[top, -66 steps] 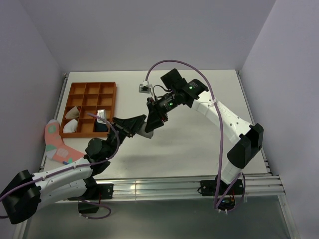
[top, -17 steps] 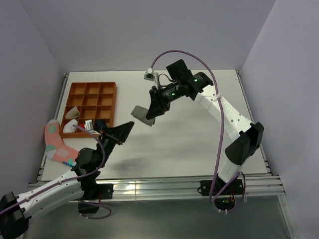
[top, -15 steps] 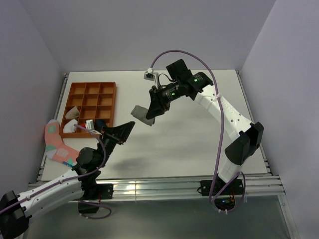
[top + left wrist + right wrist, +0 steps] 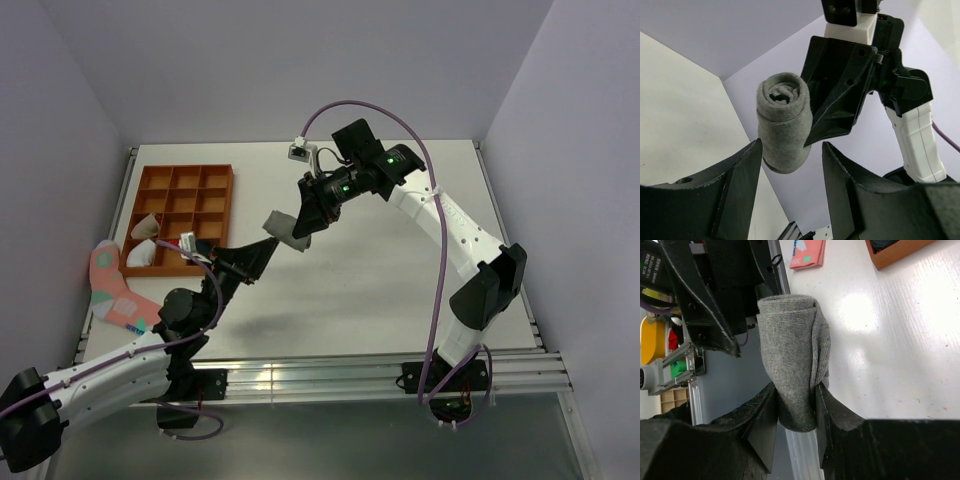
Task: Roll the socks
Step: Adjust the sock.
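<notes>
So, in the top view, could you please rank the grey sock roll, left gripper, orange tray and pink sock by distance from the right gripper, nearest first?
From the right gripper:
1. grey sock roll, in its grip.
2. left gripper, just left of it, open.
3. orange tray, farther left.
4. pink sock, far left edge.

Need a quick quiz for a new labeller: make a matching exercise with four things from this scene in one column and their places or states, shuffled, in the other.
Things:
1. grey sock roll
2. pink sock
3. left tool
4. orange tray

Places or states:
A. open, aimed at the roll
B. pinched in the right tool, up off the table
C. lying flat at the table's left edge
D. holds pale bundles, at the table's back left

Pairs: 1-B, 2-C, 3-A, 4-D
</notes>
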Motion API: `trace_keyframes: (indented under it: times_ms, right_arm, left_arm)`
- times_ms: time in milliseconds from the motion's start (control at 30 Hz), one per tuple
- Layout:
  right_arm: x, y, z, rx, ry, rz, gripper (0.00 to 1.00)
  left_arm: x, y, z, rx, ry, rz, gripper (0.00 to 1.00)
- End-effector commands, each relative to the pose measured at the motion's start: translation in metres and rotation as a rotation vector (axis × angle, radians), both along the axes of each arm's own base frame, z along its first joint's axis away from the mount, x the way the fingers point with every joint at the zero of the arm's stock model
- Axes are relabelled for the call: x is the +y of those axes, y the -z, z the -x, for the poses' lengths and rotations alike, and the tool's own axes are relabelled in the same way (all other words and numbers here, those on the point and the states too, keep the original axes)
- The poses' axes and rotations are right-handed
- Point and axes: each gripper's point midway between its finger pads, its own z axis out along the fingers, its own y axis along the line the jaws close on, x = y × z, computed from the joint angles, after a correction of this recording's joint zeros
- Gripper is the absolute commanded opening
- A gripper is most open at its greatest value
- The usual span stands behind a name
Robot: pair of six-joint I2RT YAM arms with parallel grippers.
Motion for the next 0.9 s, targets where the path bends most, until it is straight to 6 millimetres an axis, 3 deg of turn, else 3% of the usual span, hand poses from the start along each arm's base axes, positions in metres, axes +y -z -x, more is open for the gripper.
trace_keyframes:
  times_ms: [0, 867]
  right_arm:
    - [0.006, -0.014, -0.002, -0.042, -0.007, -0.038, 0.00]
    - [0.016, -0.023, 0.017, -0.070, -0.051, -0.047, 0.00]
  left_arm:
    - [0.000, -0.034, 0.008, -0.083, 0.023, 0.064, 0.57]
    - [-0.017, -0.030, -0.002, -0.038, 0.053, 0.045, 0.56]
